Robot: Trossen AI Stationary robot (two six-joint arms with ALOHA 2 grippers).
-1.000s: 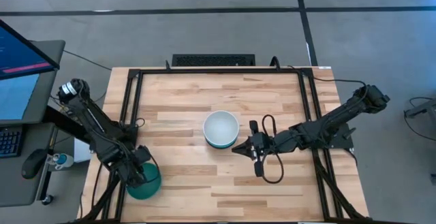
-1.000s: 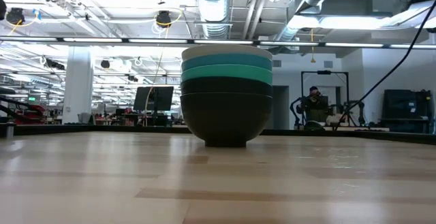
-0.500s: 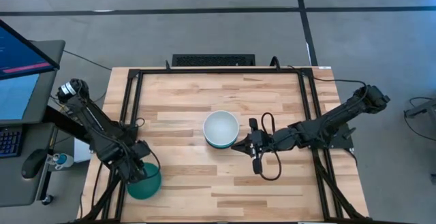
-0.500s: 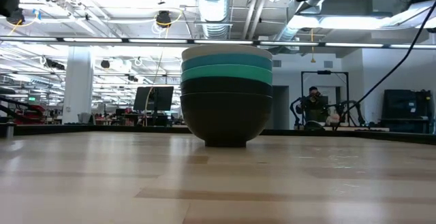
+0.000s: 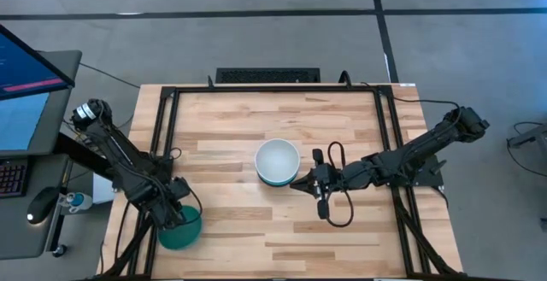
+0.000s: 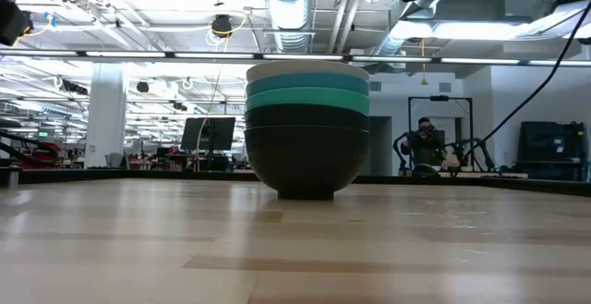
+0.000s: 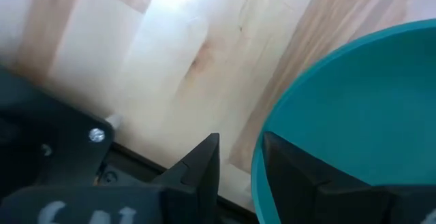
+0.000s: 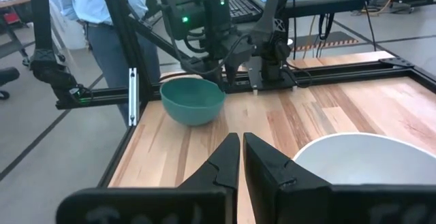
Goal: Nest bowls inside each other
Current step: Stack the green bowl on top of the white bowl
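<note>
Last bowl to go — we are at the teal-green bowl's rim at the table's near-left corner, not yet gripping it.

Our left gripper has one finger inside and one outside the rim, jaws still part open around the wall; our right gripper waits just beside the stack at mid-table, jaws together and empty. We judge the next move to be a grip, lift and carry across to the stack, then a centred drop into the white bowl on top — an off-centre release could tip it. Counted from the level view: one white, two cyan-blue bands, at least one black, possibly two, beneath; plus the one teal-green bowl apart.
</note>
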